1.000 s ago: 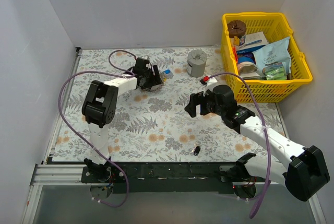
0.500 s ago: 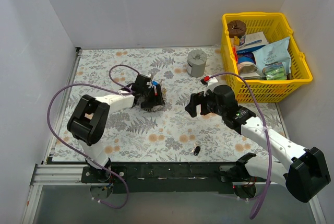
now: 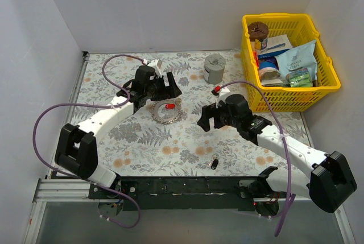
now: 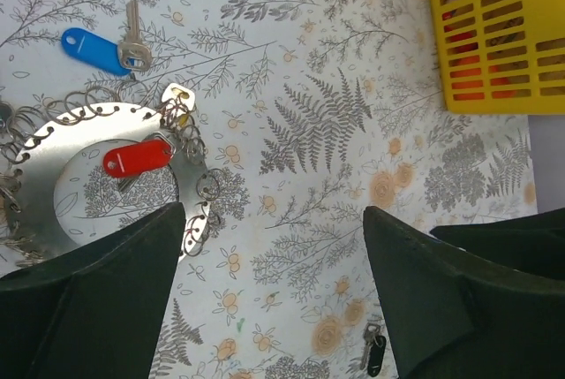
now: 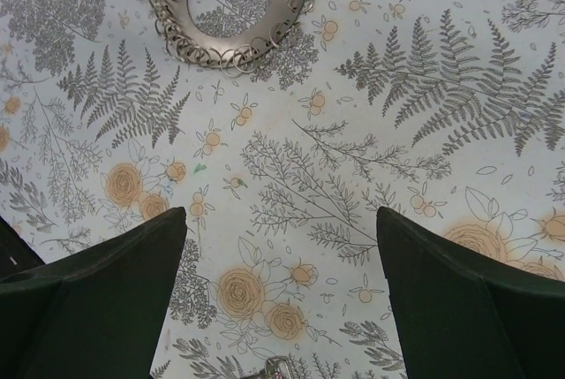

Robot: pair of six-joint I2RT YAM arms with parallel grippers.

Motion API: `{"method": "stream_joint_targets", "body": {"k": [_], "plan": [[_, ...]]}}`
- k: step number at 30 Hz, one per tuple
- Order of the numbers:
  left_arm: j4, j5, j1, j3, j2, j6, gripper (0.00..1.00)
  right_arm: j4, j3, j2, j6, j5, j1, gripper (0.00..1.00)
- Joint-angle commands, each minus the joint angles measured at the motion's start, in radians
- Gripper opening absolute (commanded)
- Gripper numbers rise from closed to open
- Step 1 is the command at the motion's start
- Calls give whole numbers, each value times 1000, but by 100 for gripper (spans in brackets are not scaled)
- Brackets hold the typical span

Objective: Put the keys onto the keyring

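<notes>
One red key (image 4: 137, 157) lies left-to-right inside the keyring (image 4: 97, 127), possibly attached

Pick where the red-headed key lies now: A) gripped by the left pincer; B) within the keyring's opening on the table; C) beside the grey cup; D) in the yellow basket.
B: the red-headed key lies flat inside the loop of the keyring.

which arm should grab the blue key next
Left. Its open gripper hovers near the blue key, which shows in its wrist view beside the keyring. The right gripper sits across the keyring, and its view misses that key.
</notes>
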Motion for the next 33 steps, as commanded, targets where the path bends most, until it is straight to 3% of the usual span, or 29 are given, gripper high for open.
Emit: {"method": "stream_joint_targets", "body": {"k": [1, 9, 17, 27, 33], "plan": [[-65, -38, 38, -5, -78, 1, 82, 39, 34, 43, 18, -3, 30, 95], [-200, -249, 120, -3, -57, -23, 80, 39, 71, 106, 19, 7, 64, 95], [-349, -388, 117, 85, 127, -16, 74, 37, 83, 134, 22, 6, 80, 94], [-304, -336, 89, 65, 255, -20, 72, 44, 62, 137, 24, 4, 86, 94], [-343, -389, 43, 97, 322, -8, 69, 39, 51, 138, 27, 0, 86, 94]]}}
